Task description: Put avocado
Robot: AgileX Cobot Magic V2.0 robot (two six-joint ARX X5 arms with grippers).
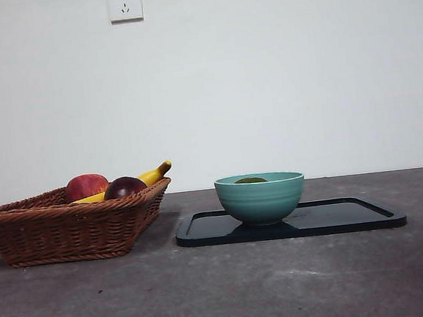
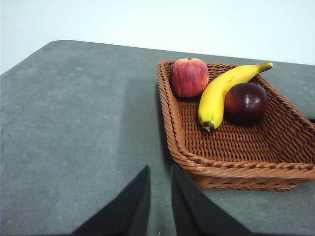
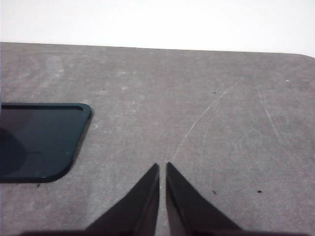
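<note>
Only the dark green top of the avocado (image 1: 251, 179) shows, above the rim of the teal bowl (image 1: 261, 197) it lies in. The bowl stands on the black tray (image 1: 354, 215) at mid-table. Neither gripper appears in the front view. In the left wrist view my left gripper (image 2: 160, 168) is shut and empty, hovering over bare table in front of the wicker basket (image 2: 236, 169). My right gripper (image 3: 162, 164) is also shut and empty, over bare table beside a corner of the black tray (image 3: 44, 140).
The wicker basket (image 1: 67, 226) at the left holds a red apple (image 2: 189, 77), a banana (image 2: 221, 91) and a dark maroon round fruit (image 2: 246, 102). A wall socket (image 1: 125, 2) is on the white back wall.
</note>
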